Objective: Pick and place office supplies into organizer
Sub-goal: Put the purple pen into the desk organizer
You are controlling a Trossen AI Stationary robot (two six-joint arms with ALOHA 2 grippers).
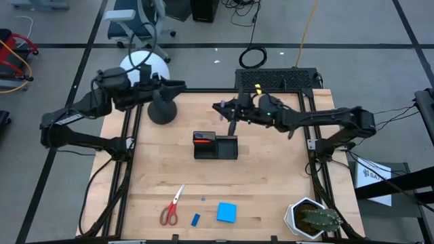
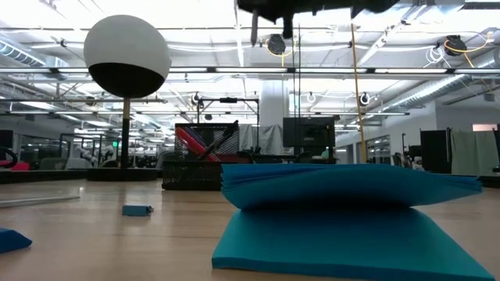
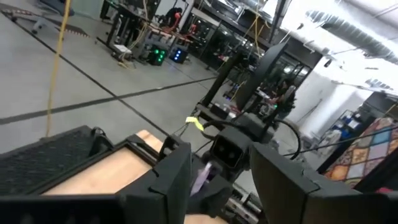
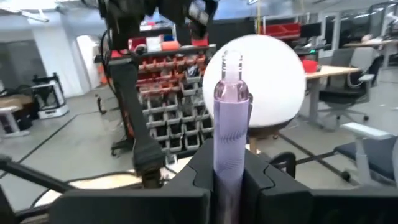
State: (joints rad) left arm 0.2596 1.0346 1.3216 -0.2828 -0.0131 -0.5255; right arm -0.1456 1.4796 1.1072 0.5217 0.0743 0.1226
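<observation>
My right gripper (image 1: 227, 110) hovers above the table just beyond the far side of the black organizer (image 1: 215, 146), shut on a purple pen (image 4: 231, 118). The organizer stands on the table's middle; a red-orange marker (image 1: 202, 139) lies in it, and the low view shows it leaning in the organizer (image 2: 199, 168) beside a black pen. My left gripper (image 3: 219, 157) is open in the air at the far left, beside the lamp. On the near part of the table lie red-handled scissors (image 1: 171, 205), a small blue eraser (image 1: 195, 219) and a blue notepad (image 1: 226, 213). My right gripper pinches the purple pen by its ribbed barrel (image 4: 230, 158) between the two fingers (image 4: 202, 165). The pen's clear tip end (image 4: 231, 65) sticks out past the fingertips. The pen is lifted clear of the table and the organizer.
A lamp with a round black base (image 1: 163, 110) and white globe (image 1: 146, 64) stands at the far left. A potted cactus (image 1: 313, 218) sits at the near right corner. Bare wood lies around the organizer. In the low view the notepad (image 2: 344, 211) fills the foreground.
</observation>
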